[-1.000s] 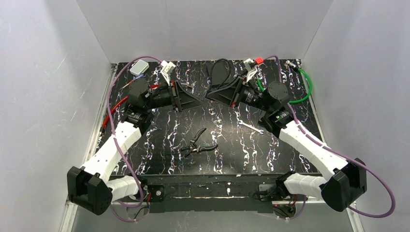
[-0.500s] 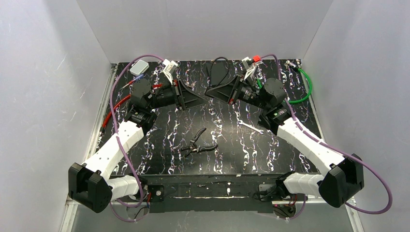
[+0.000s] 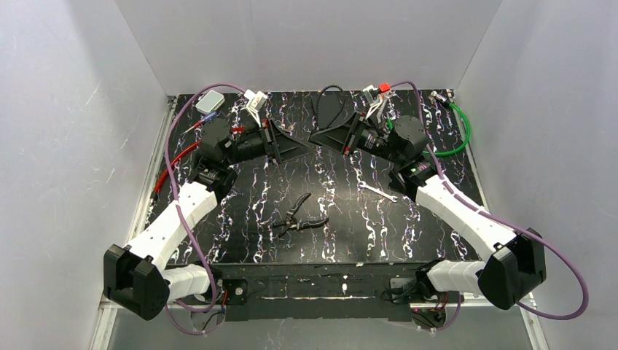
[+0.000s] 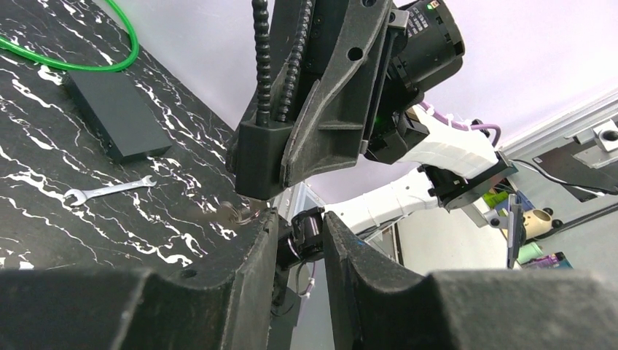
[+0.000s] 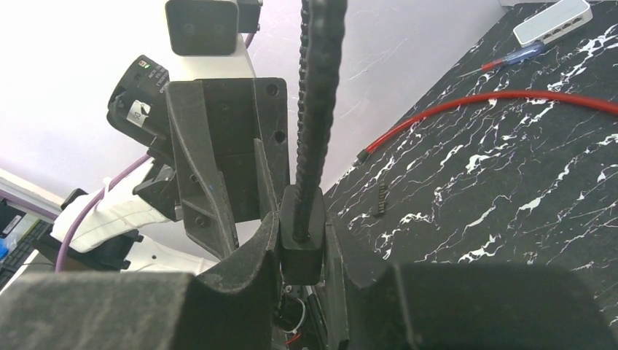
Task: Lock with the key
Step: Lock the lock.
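Observation:
My right gripper (image 5: 302,219) is shut on the black lock body (image 5: 302,237), held in the air over the back middle of the table. The lock's black ribbed cable (image 5: 317,95) rises from the body and loops behind it (image 3: 329,102). My left gripper (image 4: 295,219) faces it tip to tip just below the lock body (image 4: 255,168). Its jaws stand a narrow gap apart, and only background shows through the gap. A blurred metal key with a ring (image 4: 235,213) sits under the lock, beside my left finger (image 4: 255,248). Whether the finger touches the key is unclear.
Black pliers (image 3: 297,217) lie mid-table and a small wrench (image 3: 377,192) lies to their right. A green cable (image 3: 460,127) is at the back right and a red cable (image 3: 171,164) along the left. A white box (image 3: 210,101) sits at the back left. A flat black box (image 4: 120,117) lies near the wrench.
Both wrists have edged toward the back of the table, the right one carrying the lock and its cable loop. The left jaws have narrowed a little.

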